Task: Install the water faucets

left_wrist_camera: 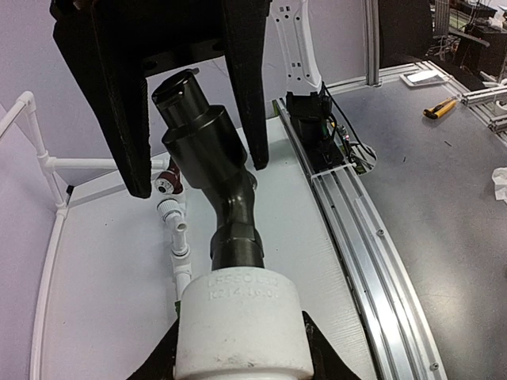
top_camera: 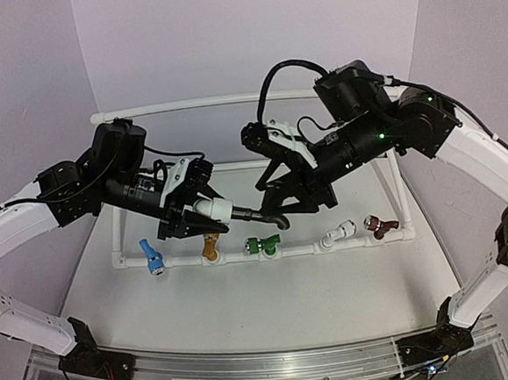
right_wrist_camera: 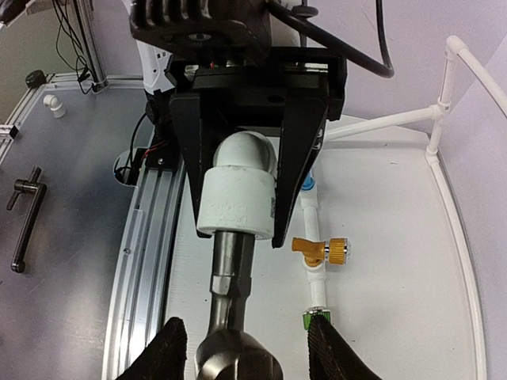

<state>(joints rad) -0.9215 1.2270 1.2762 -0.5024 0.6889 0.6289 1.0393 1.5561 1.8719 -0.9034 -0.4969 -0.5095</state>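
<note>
Gripping the white plastic fitting (top_camera: 213, 211) from both sides, the left gripper (top_camera: 202, 219) has its fingers closed on that fitting. It carries the dark grey faucet (top_camera: 256, 214) in the air above the white table (top_camera: 272, 303). The faucet lies roughly level, with the fitting at its left end and its dark metal body running to the right. Its bent end turns down just above the green faucet (top_camera: 260, 245), clear of it.

The right gripper (top_camera: 283, 201) reaches in from the far right, and its fingers straddle the faucet's dark end. In the right wrist view its jaws stand apart, with a gap showing on each side of the rounded metal head. In the left wrist view one black finger (left_wrist_camera: 242, 87) sits right against the dark body. Whether it presses on the body cannot be told.

Below the two grippers a white pipe rail (top_camera: 298, 250) crosses the table from left to right. Five other faucets are seated on the rail. From the left they are the blue faucet (top_camera: 151, 256), the gold faucet (top_camera: 211, 246), the green one, the white faucet (top_camera: 337, 234) and the maroon faucet (top_camera: 382, 226). A thin white pipe frame (top_camera: 186, 105) runs along the far edge of the table and down both its sides. Beyond the aluminium rail, off the table, a black lever tool (right_wrist_camera: 24, 218) lies on the grey bench.
</note>
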